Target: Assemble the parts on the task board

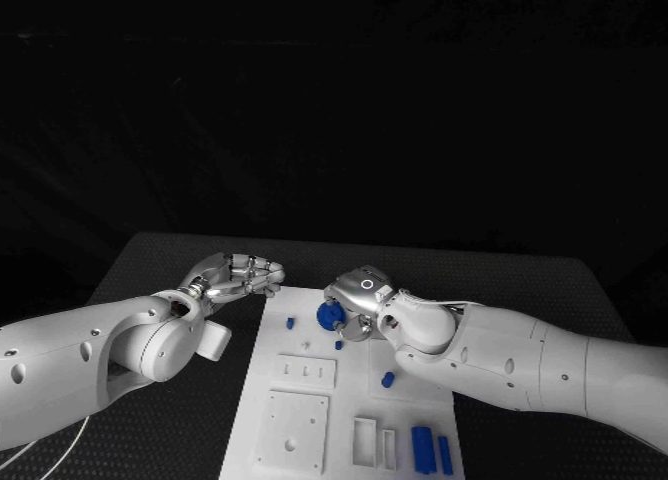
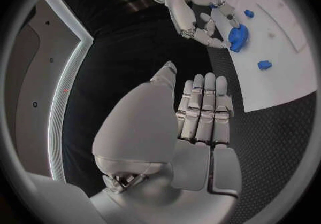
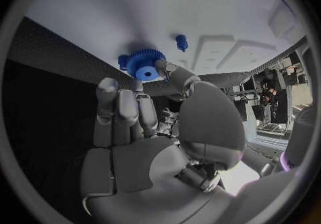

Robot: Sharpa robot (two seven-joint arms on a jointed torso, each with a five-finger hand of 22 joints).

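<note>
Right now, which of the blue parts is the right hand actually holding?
The toothed blue gear, pinched at the right hand's fingertips above the task board's far end. The other blue parts, like the small peg, sit loose on the board, untouched.

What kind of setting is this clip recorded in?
Likely a robotics lab test bench: a black table carrying a white task board with small blue parts, such as the blue gear the right hand holds.

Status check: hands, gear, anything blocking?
Right hand pinching blue gear over task board. Left hand empty, fingers together, beside board. No obstruction seen.
</note>
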